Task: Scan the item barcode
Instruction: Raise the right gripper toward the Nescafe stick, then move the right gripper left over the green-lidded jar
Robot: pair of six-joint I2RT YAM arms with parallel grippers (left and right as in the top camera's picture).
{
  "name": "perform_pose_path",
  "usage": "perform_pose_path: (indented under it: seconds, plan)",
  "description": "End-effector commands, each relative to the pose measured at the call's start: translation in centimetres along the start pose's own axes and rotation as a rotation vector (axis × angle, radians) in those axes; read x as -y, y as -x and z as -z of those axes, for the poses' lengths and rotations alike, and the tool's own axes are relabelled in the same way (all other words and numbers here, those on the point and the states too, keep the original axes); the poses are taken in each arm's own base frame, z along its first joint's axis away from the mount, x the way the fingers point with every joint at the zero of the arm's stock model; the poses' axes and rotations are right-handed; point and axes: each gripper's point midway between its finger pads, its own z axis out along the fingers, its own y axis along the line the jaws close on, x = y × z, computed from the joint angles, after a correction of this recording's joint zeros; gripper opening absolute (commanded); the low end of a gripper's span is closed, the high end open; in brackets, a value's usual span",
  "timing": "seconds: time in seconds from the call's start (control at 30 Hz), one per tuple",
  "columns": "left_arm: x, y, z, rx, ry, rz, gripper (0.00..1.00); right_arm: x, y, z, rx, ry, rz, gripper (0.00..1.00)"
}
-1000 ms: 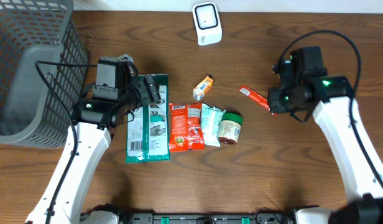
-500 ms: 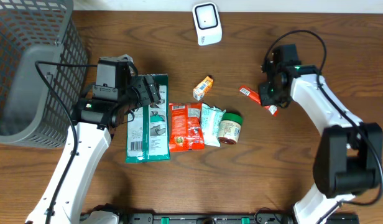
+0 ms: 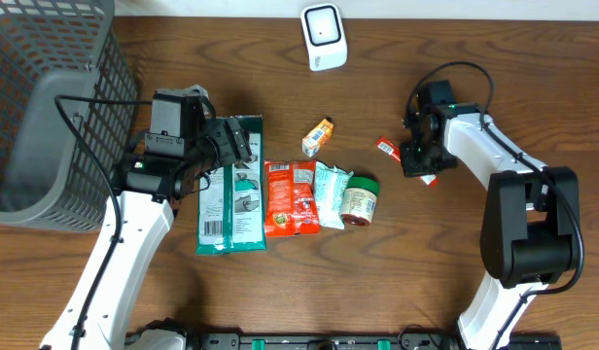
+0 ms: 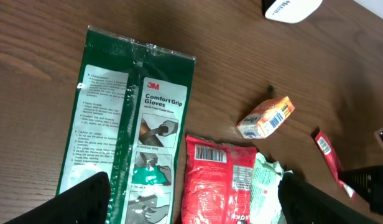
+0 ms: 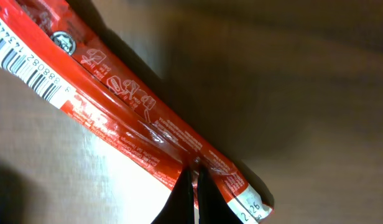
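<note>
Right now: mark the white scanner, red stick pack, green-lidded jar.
white scanner (image 3: 324,37): overhead, centre of its face.
red stick pack (image 5: 129,106): right wrist, middle of wrapper.
green-lidded jar (image 3: 358,204): overhead, label side.

Wooden table (image 3: 231,292) with packets (image 3: 290,197), jar (image 3: 360,200), scanner (image 3: 324,36)

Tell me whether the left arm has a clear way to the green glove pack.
Probably yes. The left arm's fingers hang open right above the green glove pack, which lies flat with nothing on top. The red snack bag lies close beside it and might get caught in a sideways grip.
</note>
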Motion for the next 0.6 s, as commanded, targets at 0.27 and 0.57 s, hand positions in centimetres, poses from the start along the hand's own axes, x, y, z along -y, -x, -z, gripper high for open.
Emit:
perform_pose_path:
  seconds: [0.27,0.57]
  plan:
    - [0.0,0.3,0.1,0.008,0.001,-0.015,0.86,-1.9,1.0,6.6,0.089,0.118,-0.018,0.20]
    - [0.0,0.3,0.1,0.008,0.001,-0.015,0.86,-2.1,0.2,7.1,0.071,0.140,-0.144,0.32]
